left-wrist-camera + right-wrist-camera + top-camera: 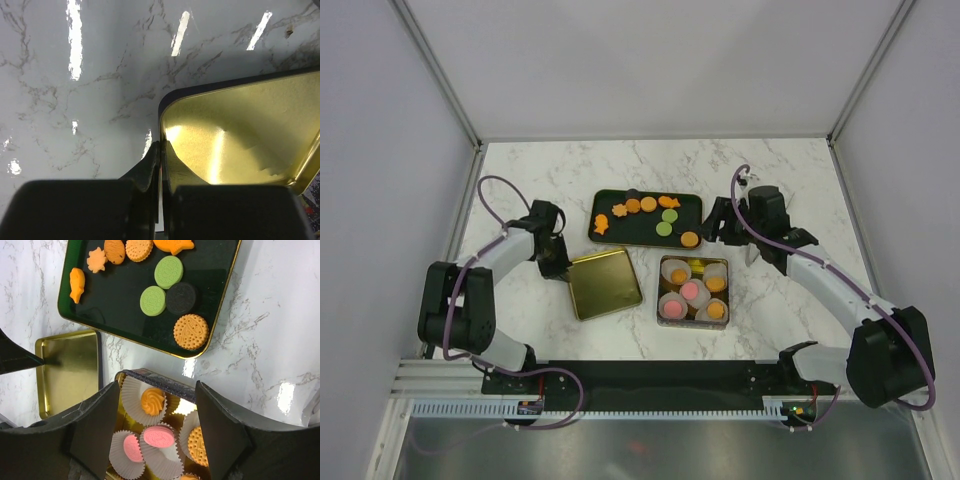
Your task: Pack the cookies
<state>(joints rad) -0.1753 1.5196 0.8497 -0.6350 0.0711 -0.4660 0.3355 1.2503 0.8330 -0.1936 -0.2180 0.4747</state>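
Several loose cookies [648, 205] lie on a dark green tray [692, 203]: orange rounds, two green rounds [168, 272], a dark one, a fish [77, 284] and a flower shape. An open tin [663, 265] in front of the tray holds white paper cups with orange and pink cookies [159, 436]. My right gripper [720, 228] is open and empty, its fingers [95, 425] spread above the tin's far end [155, 379]. My left gripper [558, 262] is shut on the left rim of the gold lid [605, 283], which lies inside-up beside the tin; the rim shows pinched between the fingertips [161, 147].
White walls close in the marble table [790, 180] at the back and both sides. The arm bases stand on a black rail [650, 375] at the near edge. Purple cables loop off both arms.
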